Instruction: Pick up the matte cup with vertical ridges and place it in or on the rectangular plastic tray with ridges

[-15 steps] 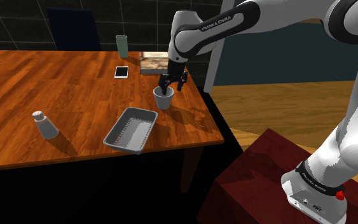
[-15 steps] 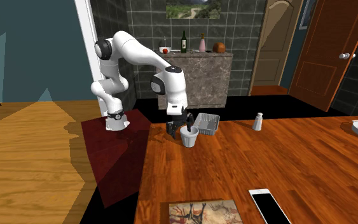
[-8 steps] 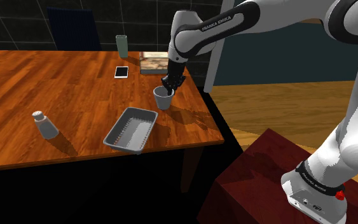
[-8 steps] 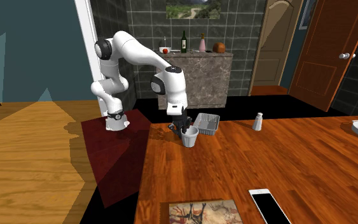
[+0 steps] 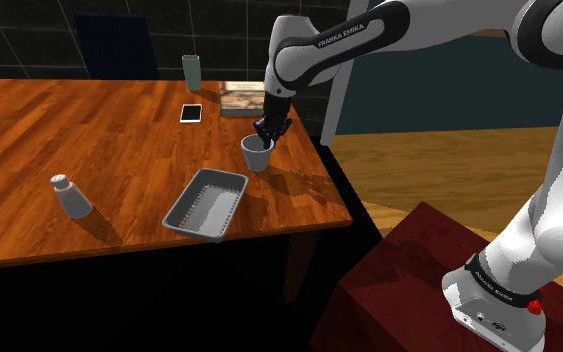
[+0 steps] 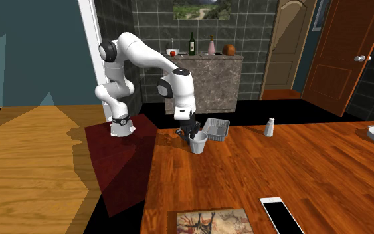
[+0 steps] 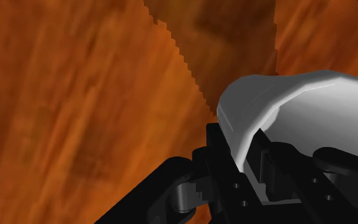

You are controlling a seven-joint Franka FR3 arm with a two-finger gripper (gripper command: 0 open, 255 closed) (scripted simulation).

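Observation:
The cup [image 5: 257,155] is small, pale grey and ridged, and it stands upright on the wooden table near the edge at the shoulder view's right. My black gripper [image 5: 267,137] reaches down from above and is shut on the cup's rim, one finger inside and one outside. The second exterior view shows the cup [image 6: 198,142] with the gripper [image 6: 191,135] clasping its wall. In the wrist view the cup's wall [image 7: 279,114] sits pinched between the fingers [image 7: 219,162]. The grey ridged rectangular tray [image 5: 206,203] lies on the table a short way in front of the cup, also seen as the tray [image 6: 216,129].
A grey shaker [image 5: 69,196] stands toward the shoulder view's left. A phone [image 5: 191,113], a tall green container [image 5: 191,70] and a flat book [image 5: 242,97] lie at the back. The table edge [image 5: 329,190] runs close beside the cup.
The fingers, spread apart over the cup's rim one second ago, have closed onto its wall. The cup and the arm have stayed in place.

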